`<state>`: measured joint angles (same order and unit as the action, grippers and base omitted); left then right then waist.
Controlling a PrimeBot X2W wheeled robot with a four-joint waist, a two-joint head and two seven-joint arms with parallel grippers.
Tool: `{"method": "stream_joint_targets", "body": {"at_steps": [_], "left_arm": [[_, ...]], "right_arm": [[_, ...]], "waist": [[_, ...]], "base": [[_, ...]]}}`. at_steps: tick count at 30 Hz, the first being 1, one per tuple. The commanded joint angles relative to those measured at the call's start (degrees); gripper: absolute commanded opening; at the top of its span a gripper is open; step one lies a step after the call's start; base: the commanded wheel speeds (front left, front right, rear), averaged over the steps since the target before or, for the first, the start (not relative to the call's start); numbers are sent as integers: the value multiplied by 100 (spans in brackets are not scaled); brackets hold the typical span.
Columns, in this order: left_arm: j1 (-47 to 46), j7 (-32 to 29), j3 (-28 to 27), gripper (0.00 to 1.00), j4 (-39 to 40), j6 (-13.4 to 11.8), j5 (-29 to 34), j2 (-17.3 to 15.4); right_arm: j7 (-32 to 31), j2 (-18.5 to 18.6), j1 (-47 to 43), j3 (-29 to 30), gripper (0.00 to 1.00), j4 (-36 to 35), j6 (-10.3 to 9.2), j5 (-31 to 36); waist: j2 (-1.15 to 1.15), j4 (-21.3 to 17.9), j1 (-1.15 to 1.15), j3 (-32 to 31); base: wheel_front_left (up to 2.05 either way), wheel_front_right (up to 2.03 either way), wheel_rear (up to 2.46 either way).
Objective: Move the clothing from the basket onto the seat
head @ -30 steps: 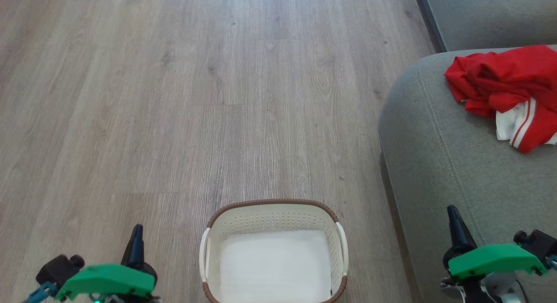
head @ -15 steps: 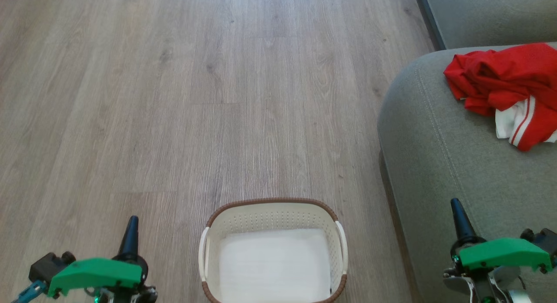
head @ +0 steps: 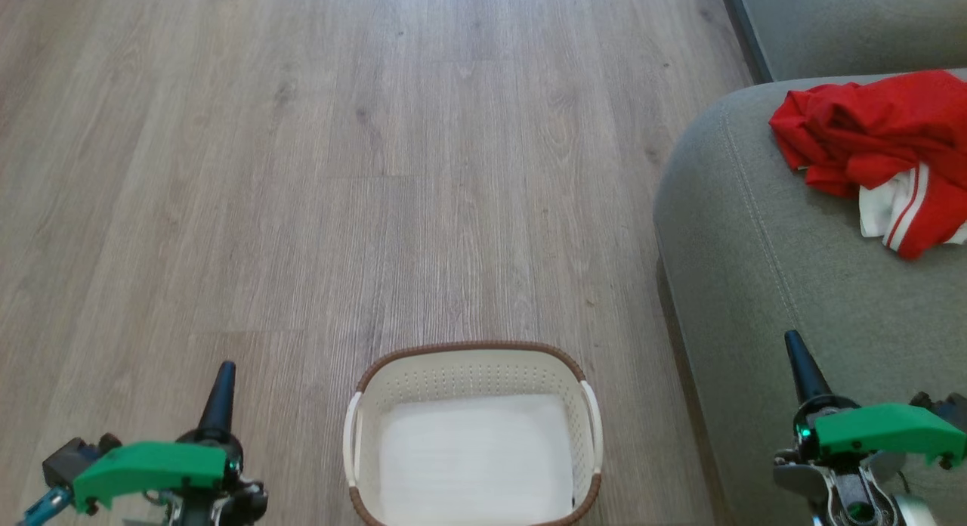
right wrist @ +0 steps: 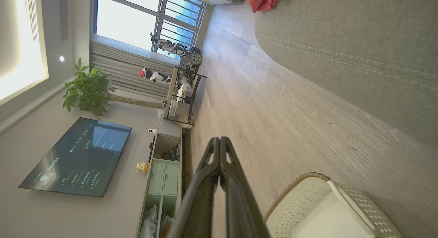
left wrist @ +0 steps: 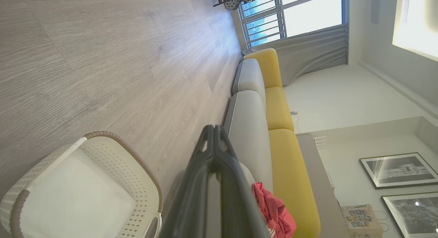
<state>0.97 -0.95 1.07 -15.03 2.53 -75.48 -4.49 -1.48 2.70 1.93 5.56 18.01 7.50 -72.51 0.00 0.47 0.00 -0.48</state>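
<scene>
Clothing [head: 869, 144], a crumpled heap of bright red thin fabric with a white, red-striped panel, lies on the large grey-green upholstered seat [head: 755, 284], to the right of the small cream perforated plastic basket [head: 468, 350] and well apart from it. The basket, rimmed in brown woven-look trim, stands on the pale wood-grain floor [head: 302, 171]. The left end effector [head: 224, 369] hovers left of the basket, and the right end effector [head: 793, 343] hovers right of it, over the seat. Each has its dark fingers pressed together, gripping nothing.
</scene>
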Motion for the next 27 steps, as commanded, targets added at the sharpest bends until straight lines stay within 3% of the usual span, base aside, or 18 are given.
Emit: {"method": "stream_joint_targets", "body": {"at_steps": [1, 27], "left_arm": [[-409, -62, -247, 0, 156, 87, -208, -4], [-699, -482, -674, 0, 101, 479, -1662, 106]], "right_arm": [[-67, 22, 302, -48, 0, -249, -1, -236], [-484, 18, 421, 90, 0, -392, -1, -1895]], "waist": [[0, -3, 0, 5], [0, -45, 0, 63]], "base": [[0, 0, 0], [0, 0, 0]]}}
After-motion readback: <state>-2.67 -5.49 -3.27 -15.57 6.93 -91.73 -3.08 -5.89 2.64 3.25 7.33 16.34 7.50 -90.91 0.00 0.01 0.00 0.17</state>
